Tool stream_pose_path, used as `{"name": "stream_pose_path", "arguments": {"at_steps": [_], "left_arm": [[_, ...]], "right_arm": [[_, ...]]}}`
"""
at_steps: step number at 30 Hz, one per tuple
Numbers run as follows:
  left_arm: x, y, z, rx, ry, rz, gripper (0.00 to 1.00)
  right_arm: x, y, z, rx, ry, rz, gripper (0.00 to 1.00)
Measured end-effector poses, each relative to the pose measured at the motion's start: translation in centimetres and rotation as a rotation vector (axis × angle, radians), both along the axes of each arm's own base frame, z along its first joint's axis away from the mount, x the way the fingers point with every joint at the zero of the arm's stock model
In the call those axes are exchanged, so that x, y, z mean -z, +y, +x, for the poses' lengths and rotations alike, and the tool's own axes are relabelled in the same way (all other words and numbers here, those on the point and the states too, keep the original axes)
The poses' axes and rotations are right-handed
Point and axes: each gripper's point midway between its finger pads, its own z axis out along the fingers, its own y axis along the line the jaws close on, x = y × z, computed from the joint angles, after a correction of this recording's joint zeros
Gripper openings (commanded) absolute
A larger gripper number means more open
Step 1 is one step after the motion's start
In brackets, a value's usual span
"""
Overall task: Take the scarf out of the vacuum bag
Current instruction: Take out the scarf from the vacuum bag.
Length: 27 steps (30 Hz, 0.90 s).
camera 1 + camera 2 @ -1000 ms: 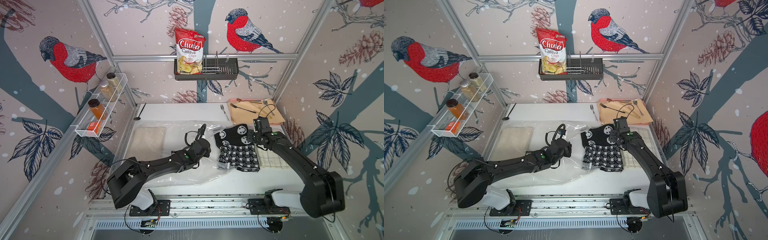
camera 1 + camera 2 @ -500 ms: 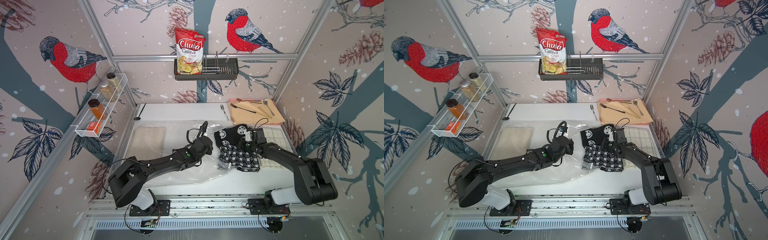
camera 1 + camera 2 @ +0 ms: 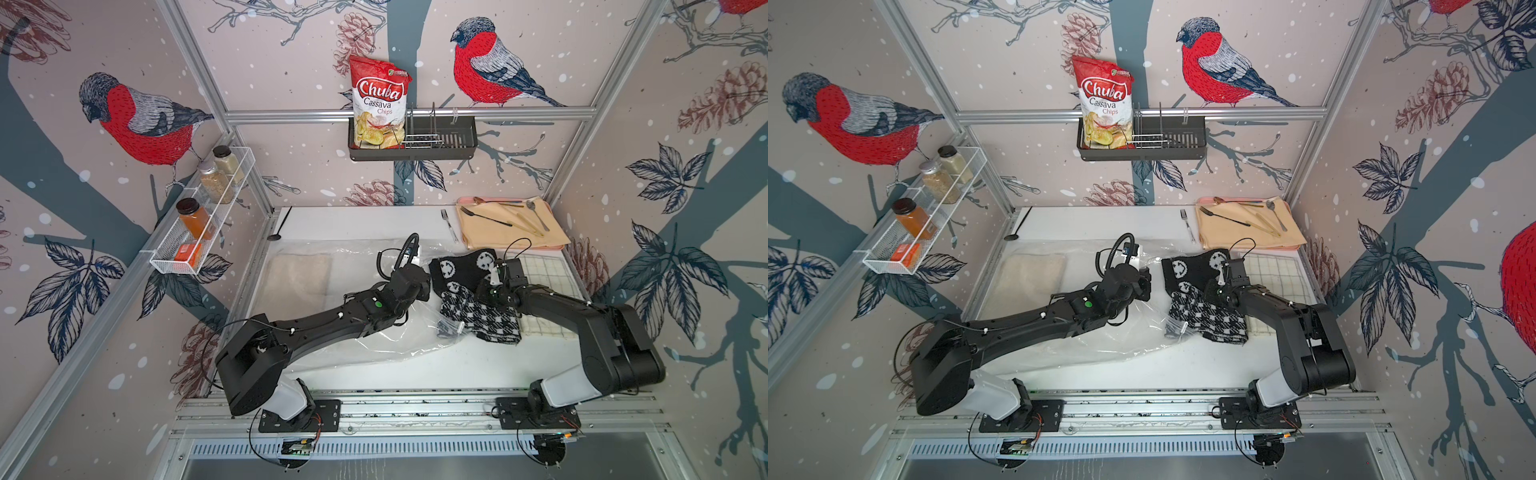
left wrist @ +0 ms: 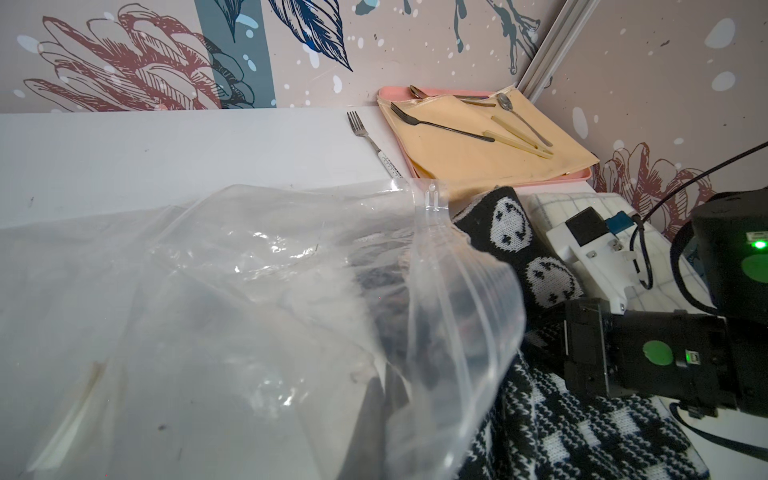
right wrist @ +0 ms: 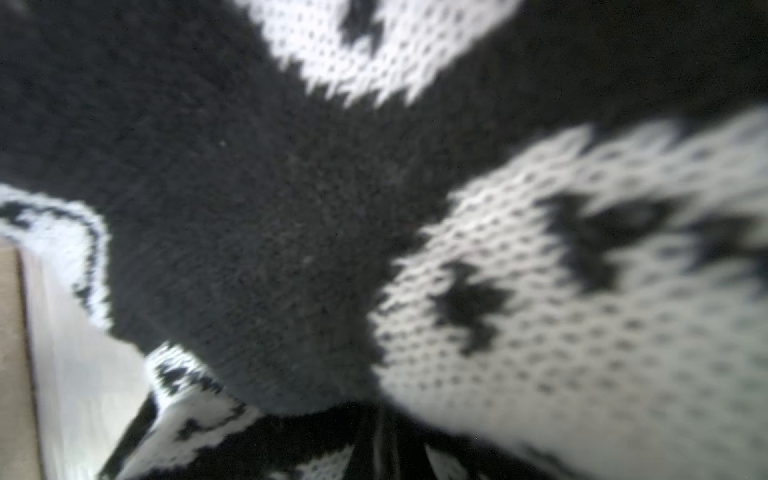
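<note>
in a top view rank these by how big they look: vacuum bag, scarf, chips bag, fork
Largest to smallest in a top view:
1. vacuum bag
2. scarf and chips bag: they look about alike, so not ranked
3. fork

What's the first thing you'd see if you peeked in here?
The black-and-white scarf with smiley faces, lying mid-table at the edge of the clear bag. Then the big red birds painted on the walls, and the red chips bag in the basket on the back wall.

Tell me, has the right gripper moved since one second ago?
Yes. The right gripper came away from the pink tray, toward the front, onto the scarf.
</note>
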Motion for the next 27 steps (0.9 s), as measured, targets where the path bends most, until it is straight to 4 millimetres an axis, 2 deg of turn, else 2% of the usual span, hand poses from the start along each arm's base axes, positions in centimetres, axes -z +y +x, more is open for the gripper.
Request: {"name": "stream_pose_path", "arguments": {"at_steps": [6,15,20,27], "left_arm": [[-3.4,-0.1,0.6,-0.015,-0.065,-0.030,0.00],[-7.0,-0.2,1.3,-0.029,-0.134,-0.032,0.00],[-8.0,0.0,1.8,-0.047,-0.162,-0.009,0.00],[-7.9,1.0,2.2,-0.102,-0.163,0.045,0.00]], "right_arm": [[0.4,0.0,0.5,0.004,0.005,-0.009,0.00],[0.6,0.1,1.1,0.005,0.004,-0.013,0.00],[0.6,0.0,1.1,0.008,0.002,-0.018,0.00],[0.7,0.0,1.2,0.011,0.004,-0.022,0.00]]}}
